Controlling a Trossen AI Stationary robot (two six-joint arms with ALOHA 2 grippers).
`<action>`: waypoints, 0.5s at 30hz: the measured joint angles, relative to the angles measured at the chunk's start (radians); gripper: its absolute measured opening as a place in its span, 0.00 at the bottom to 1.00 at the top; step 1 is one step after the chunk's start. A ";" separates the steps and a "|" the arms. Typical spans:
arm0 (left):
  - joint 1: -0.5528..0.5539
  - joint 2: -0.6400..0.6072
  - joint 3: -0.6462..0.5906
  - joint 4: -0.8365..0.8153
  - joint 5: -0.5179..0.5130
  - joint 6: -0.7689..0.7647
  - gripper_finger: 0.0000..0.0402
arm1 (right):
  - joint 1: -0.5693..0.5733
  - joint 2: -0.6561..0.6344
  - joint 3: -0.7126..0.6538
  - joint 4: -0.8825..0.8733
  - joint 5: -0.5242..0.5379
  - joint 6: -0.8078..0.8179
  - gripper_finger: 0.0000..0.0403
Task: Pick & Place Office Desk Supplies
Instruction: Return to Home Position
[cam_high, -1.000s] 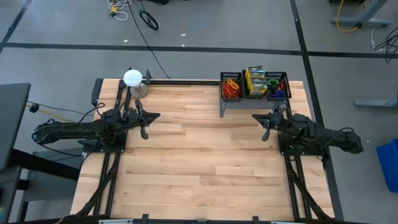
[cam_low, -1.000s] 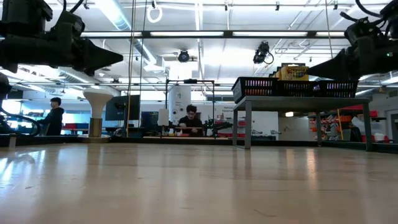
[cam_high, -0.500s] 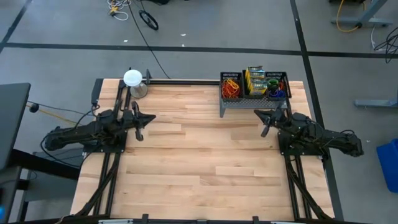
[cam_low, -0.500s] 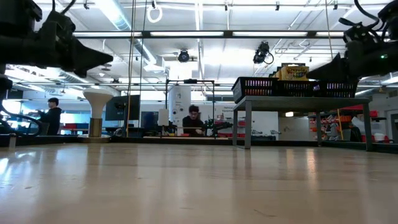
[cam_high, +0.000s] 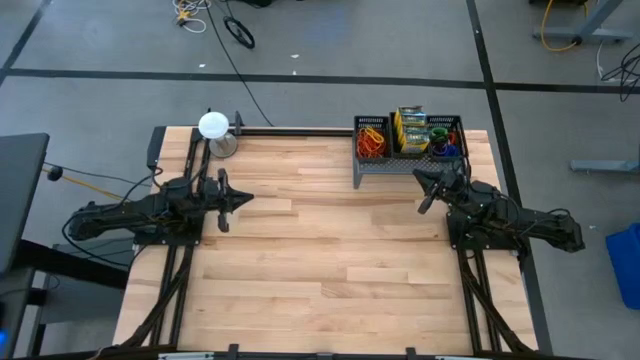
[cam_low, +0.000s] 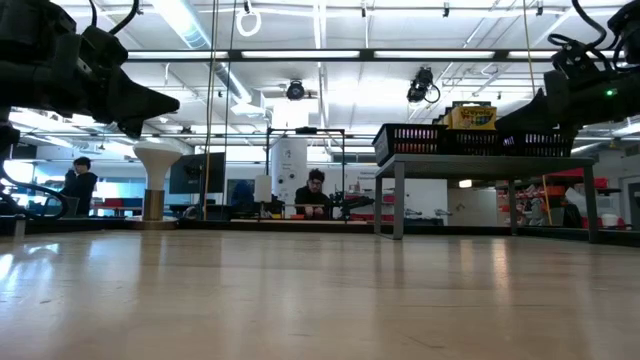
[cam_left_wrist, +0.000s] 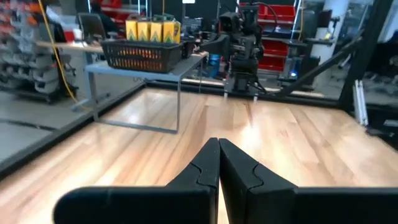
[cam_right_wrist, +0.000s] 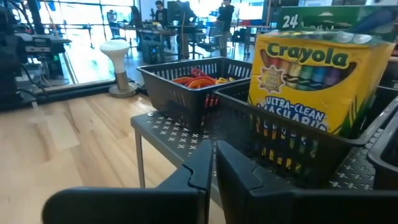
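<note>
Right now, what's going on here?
Nothing is being handled. The left gripper hovers over the left side of the wooden table, fingers shut and empty. The right gripper, likewise, hangs before the black wire-mesh rack, where yellow-and-green crayon boxes stand in the middle bin and red and orange rubber bands fill the neighbouring one.

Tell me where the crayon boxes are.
High view: the crayon boxes stand in the middle bin of the black rack on the table, far right corner, beside the red-orange rubber bands.
</note>
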 joint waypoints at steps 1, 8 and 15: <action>0.000 0.003 0.000 0.000 0.000 -0.020 0.02 | 0.000 0.000 0.000 0.000 -0.001 -0.002 0.08; 0.000 0.006 0.000 0.003 -0.007 -0.079 0.02 | 0.000 0.000 0.000 0.000 -0.002 -0.002 0.08; 0.000 0.006 0.000 0.003 -0.008 -0.082 0.02 | 0.000 0.000 0.000 0.000 -0.002 -0.002 0.08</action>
